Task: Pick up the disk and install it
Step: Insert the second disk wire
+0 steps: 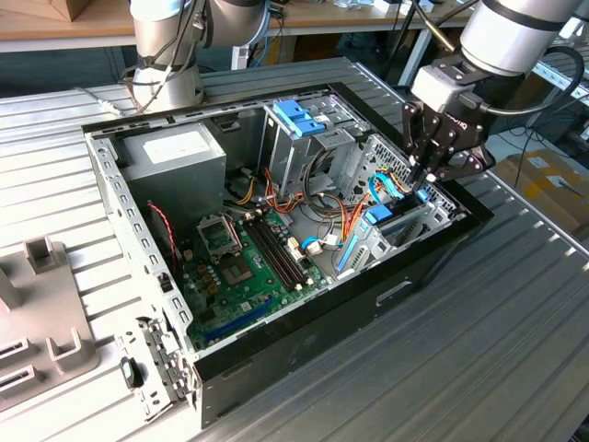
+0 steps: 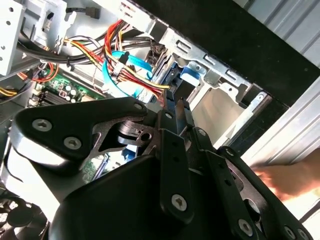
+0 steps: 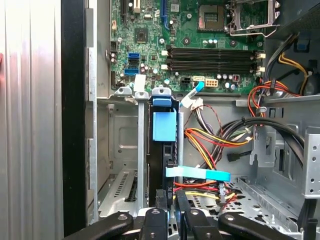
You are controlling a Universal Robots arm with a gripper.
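Hand (image 1: 425, 175), closed on the disk (image 3: 164, 150), is sitting over the drive bay (image 3: 125, 165) at frame lower centre: disk slotted edge-on, seating unconfirmed.

Disk (image 3: 164, 150): slim hard drive with light-blue plastic frame, standing on edge in a metal drive bay slot of the open computer case (image 1: 304, 341); blue tab end (image 1: 379, 217) faces the motherboard (image 3: 190, 45).

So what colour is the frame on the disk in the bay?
Light blue frame, clearest in the first wrist view.
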